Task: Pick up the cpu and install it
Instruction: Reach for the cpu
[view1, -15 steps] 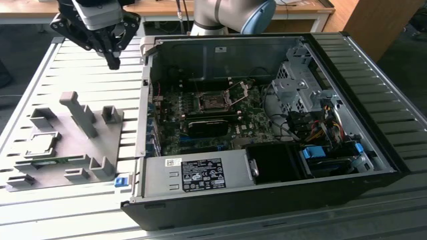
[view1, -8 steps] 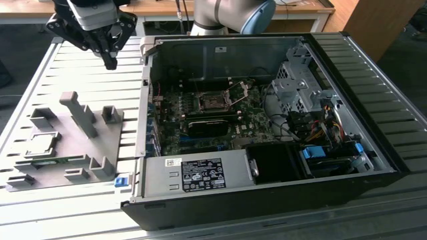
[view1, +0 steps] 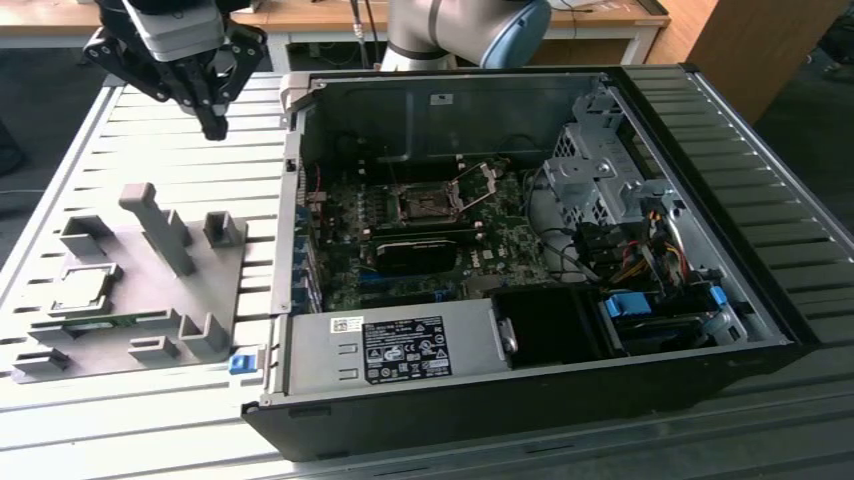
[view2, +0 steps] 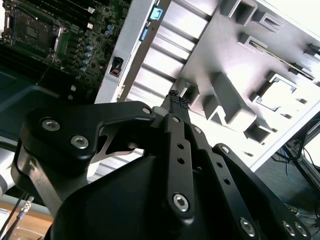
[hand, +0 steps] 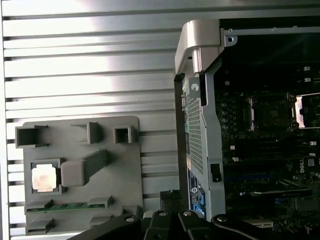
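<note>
Gripper (view2: 176, 101) above the slatted table (view2: 150, 75)
Fingertips pressed together, near the grey holder plate (view2: 235, 55); motherboard (view2: 35, 30) well apart from it

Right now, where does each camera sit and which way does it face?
Exterior view: off the arm, high, looking down on the open computer case and slatted table; the gripper and arm show.
First wrist view: on the wrist, looking down at the holder plate and cpu; fingertips show.
Second wrist view: behind the gripper, looking along its fingers toward the holder plate.
Shared: all three show the holder plate and the motherboard socket.
</note>
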